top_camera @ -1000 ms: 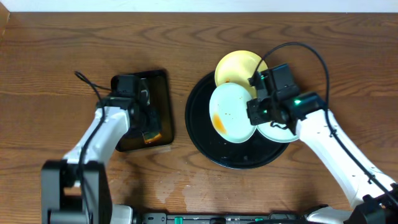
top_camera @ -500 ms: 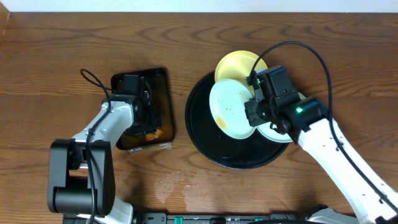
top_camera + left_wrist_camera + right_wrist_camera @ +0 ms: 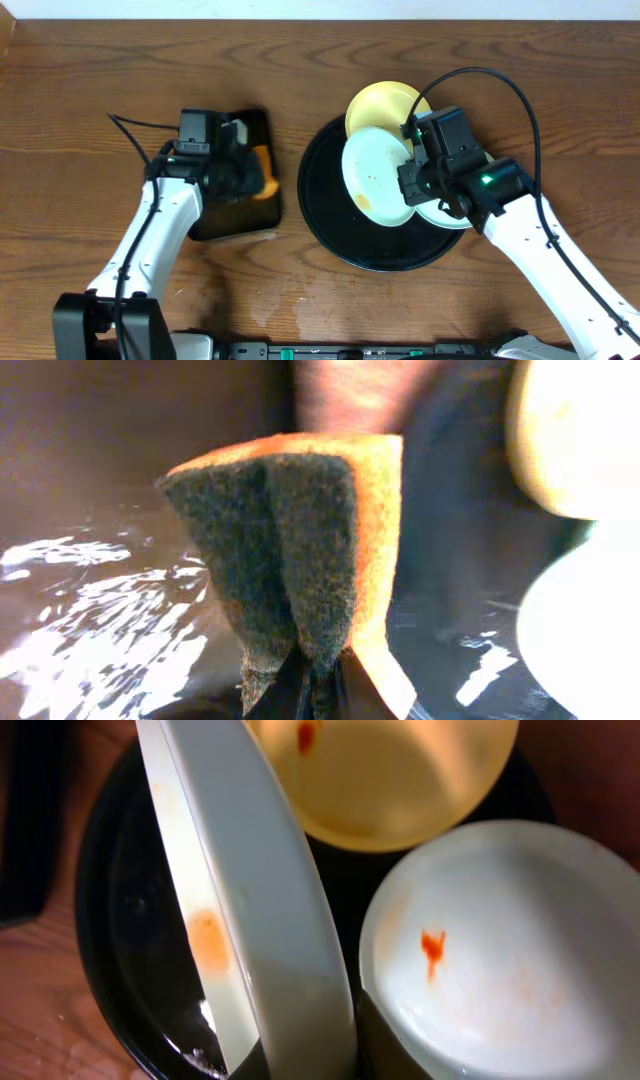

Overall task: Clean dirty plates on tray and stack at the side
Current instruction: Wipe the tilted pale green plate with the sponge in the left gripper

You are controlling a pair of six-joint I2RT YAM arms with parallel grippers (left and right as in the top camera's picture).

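left jaws clamped tight on folded sponge, over the small rectangular tray. Target lies to its right: mint-white plate, rim pinched in right jaws, tilted above the round black tray, smeared face turned left toward the sponge. yellow plate and third plate sit on that tray. No readable writing.

The left fingers have closed on the sponge and lifted it.
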